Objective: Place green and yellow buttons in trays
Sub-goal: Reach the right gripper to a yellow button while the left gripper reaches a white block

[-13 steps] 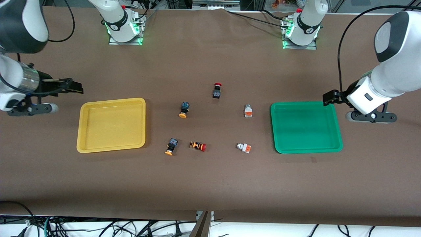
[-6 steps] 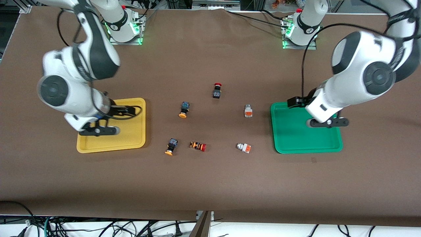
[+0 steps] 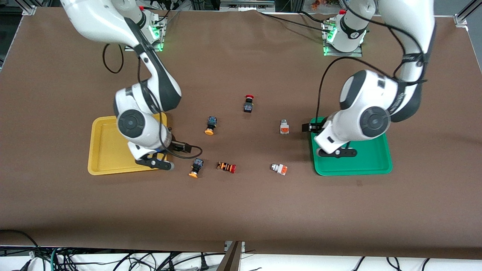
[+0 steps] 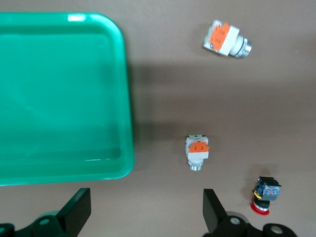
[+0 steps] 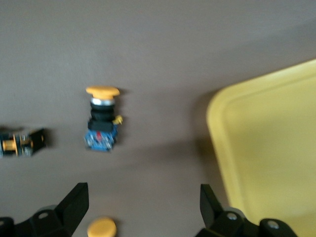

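Yellow tray (image 3: 109, 150) at the right arm's end of the table, nothing in it. Right gripper (image 3: 185, 147) up in the air over bare table just beside the yellow tray's edge, fingers (image 5: 75, 201) spread wide, nothing held. Black-bodied button with yellow-orange cap (image 3: 196, 167) on its side, close by the right gripper and nearer the front camera; seen in the right wrist view too (image 5: 101, 121). Second black-bodied yellow-capped button (image 3: 211, 125) farther from the camera, on its side, well apart from both trays. Orange-striped switch with red cap (image 3: 226, 166) lying just beside the nearer yellow-capped button, toward the left arm's end. Black switch with red cap (image 3: 248, 103) farthest from the camera among the small parts. White-bodied button with orange face (image 3: 284, 127) near the green tray's edge, not touching. Second white-bodied orange-faced button (image 3: 279, 168) nearer the camera, tilted, also on bare table. Left gripper (image 3: 309, 127) over the green tray's edge at its corner farthest from the camera, fingers (image 4: 76, 211) set wide apart, nothing between. Green tray (image 3: 372, 158) at the left arm's end of the table, nothing in it.
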